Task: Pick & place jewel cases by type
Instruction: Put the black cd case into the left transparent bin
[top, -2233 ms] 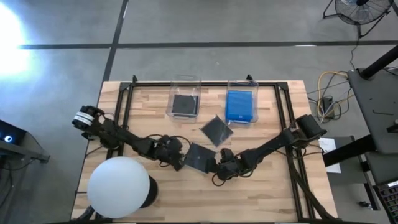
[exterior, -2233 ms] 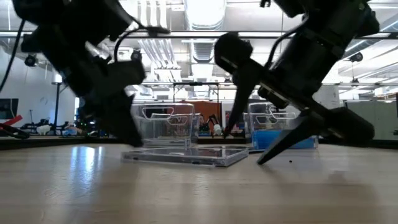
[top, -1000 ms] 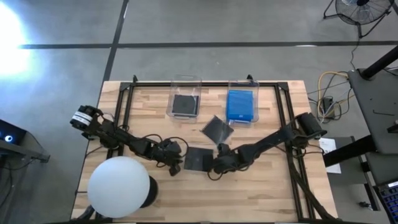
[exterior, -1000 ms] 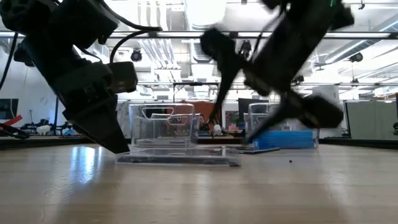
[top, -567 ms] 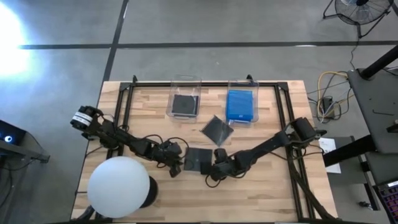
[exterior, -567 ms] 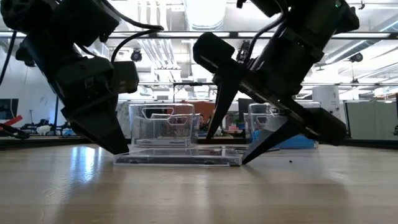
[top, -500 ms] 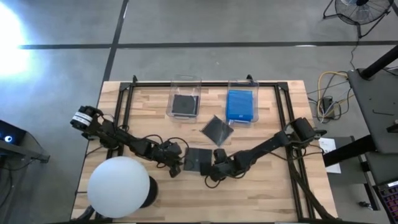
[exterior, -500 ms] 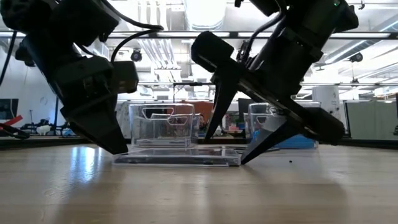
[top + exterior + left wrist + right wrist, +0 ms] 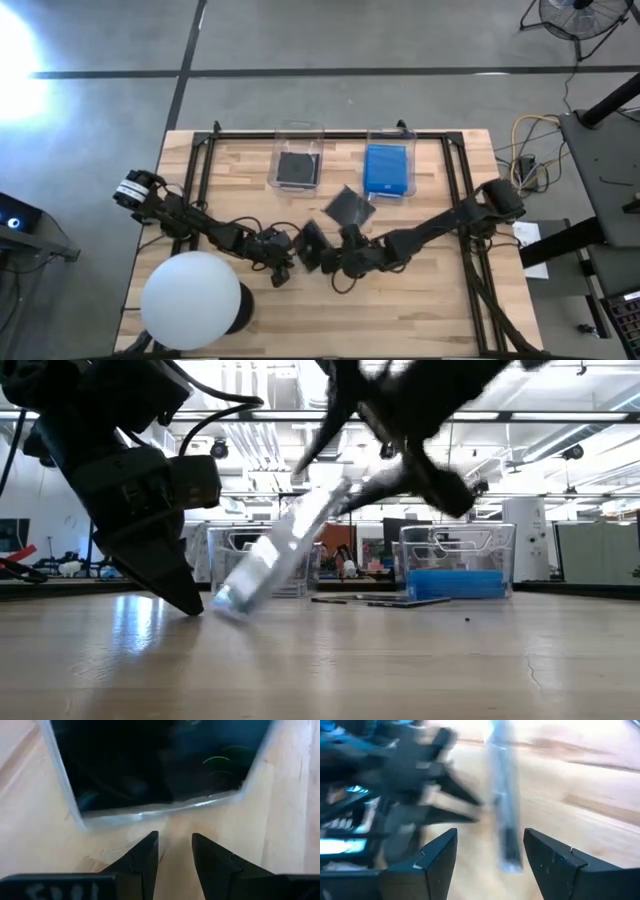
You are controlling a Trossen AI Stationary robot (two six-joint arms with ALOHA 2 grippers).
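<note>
while the left claw (image 9: pixel 285 272) props one edge, barely parted and empty, the black case (image 9: pixel 275 557) stands tilted so the half-open right claw (image 9: pixel 328 256) can straddle it, not yet clamped.

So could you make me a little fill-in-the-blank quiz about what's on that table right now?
1. The case between the two arms is tilted, one edge resting on the ____.
2. The bin on the right holds a ____ case.
3. The big sphere is ____ in colour.
4. The other bin holds a ____ case.

Missing words: table; blue; white; black
</note>
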